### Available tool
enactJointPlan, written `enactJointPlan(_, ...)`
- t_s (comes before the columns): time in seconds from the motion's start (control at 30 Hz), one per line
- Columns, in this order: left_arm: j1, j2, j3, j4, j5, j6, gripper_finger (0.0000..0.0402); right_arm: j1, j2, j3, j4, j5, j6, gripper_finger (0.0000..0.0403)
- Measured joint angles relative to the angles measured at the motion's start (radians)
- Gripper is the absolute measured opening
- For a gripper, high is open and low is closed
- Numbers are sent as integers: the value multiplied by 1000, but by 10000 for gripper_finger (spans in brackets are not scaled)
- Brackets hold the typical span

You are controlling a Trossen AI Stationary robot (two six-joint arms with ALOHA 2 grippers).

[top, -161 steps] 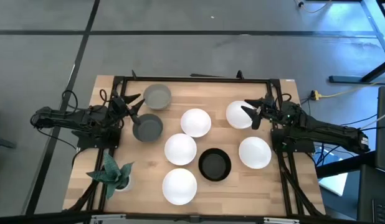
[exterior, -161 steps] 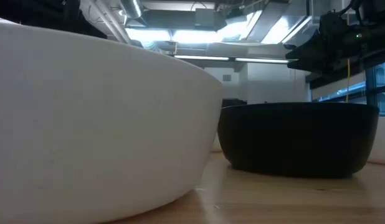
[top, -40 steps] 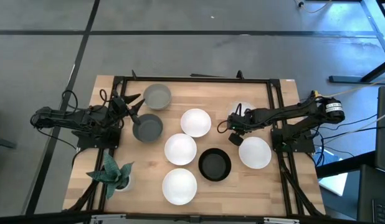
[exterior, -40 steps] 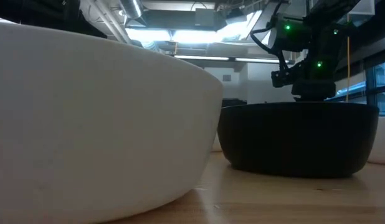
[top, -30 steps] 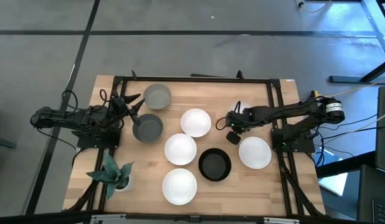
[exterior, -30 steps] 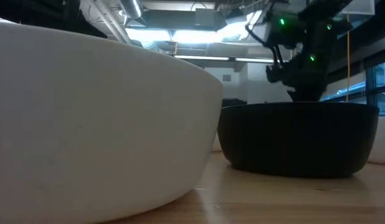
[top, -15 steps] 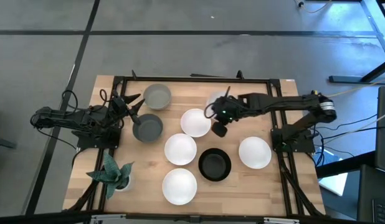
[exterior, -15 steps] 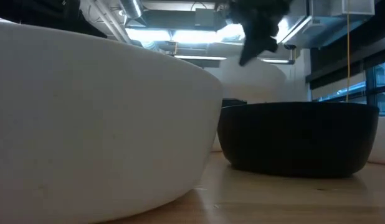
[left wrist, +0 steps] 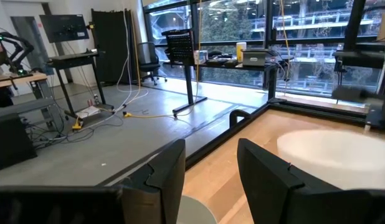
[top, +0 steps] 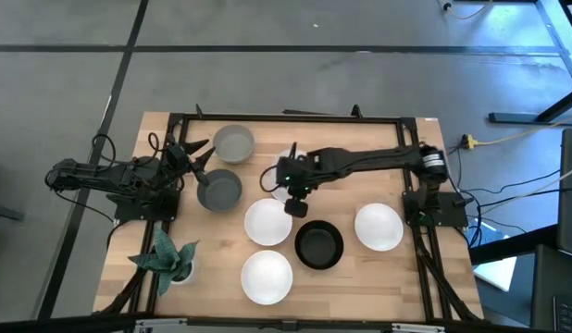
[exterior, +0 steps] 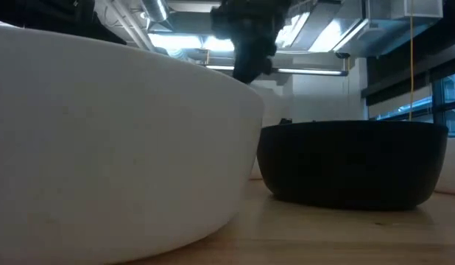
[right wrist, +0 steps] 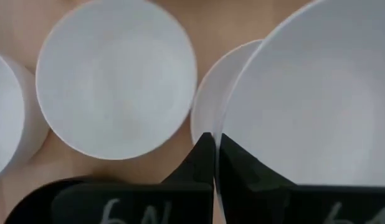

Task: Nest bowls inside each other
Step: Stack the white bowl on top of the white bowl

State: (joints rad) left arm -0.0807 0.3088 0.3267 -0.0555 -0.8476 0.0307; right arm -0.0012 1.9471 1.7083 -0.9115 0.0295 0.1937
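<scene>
Now | right fingers [right wrist: 214,149] pinch carried white bowl [right wrist: 311,106] rim above another white bowl [right wrist: 208,106] | left fingers [left wrist: 211,171] apart, parked.

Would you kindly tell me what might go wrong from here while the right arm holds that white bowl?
The right pincer grips the held white bowl only by its thin rim, so the bowl may tilt or slip. It also sits off-centre over the lower white bowl; released now, it could land on that rim instead of nesting. The left pincer waits open beside the dark grey bowl.
</scene>
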Motion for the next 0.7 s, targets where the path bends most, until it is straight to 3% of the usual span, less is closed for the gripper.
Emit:
enactJointPlan(0.37, 0, 0, 0, 0, 0, 0, 141, 0, 93, 5, -6, 1, -23, 6)
enactJointPlan(0.7, 0, 0, 0, 0, 0, 0, 141, 0, 95, 5, 3, -1, -35, 65)
